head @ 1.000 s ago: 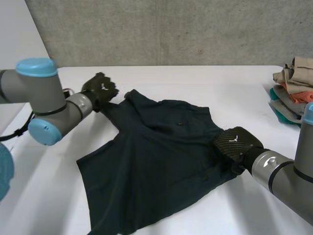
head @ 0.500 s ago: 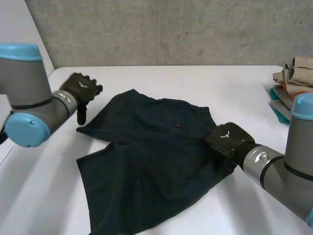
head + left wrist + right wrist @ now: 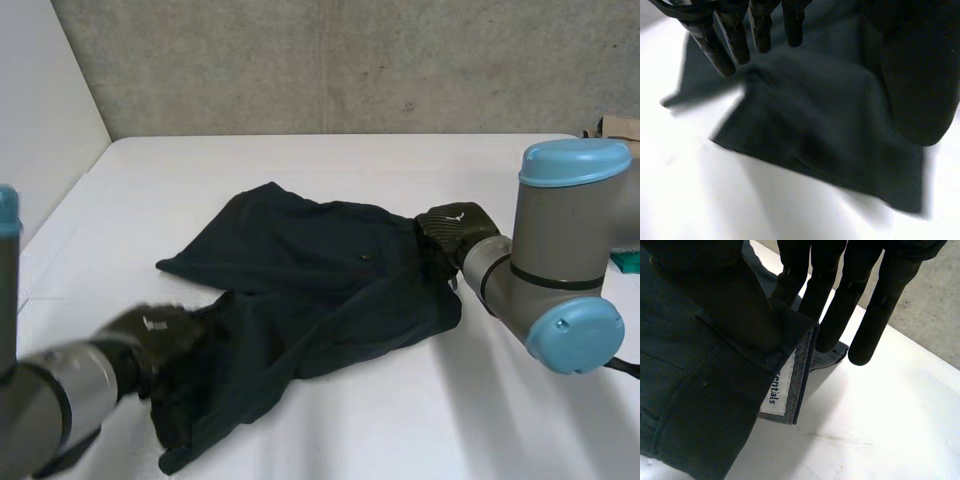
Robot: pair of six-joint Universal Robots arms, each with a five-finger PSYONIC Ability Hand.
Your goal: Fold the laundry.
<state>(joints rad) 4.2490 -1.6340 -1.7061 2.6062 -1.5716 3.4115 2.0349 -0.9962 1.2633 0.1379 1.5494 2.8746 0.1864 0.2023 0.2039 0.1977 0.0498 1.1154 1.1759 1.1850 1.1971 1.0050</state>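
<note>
Pinches the waistband (image 3: 790, 342) of the dark garment (image 3: 320, 290) with the right robot hand (image 3: 455, 228), between thumb and straight fingers, just beside the white label (image 3: 776, 390). Probably anchors that right end so that the cloth cannot slide during a fold. Reaches with the left robot hand (image 3: 150, 335) over the near-left corner of the same garment, with fingers (image 3: 730, 42) straight and spread, gripping nothing as far as can be seen. Seems poised to take that corner and carry it across. Shows the garment spread but rumpled across the middle of the surface (image 3: 300, 160), bunched at its near-left part. Offers a white, smooth surface, with a grey concrete wall (image 3: 350, 60) along the far side and a plain pale panel (image 3: 40, 100) at far left.
</note>
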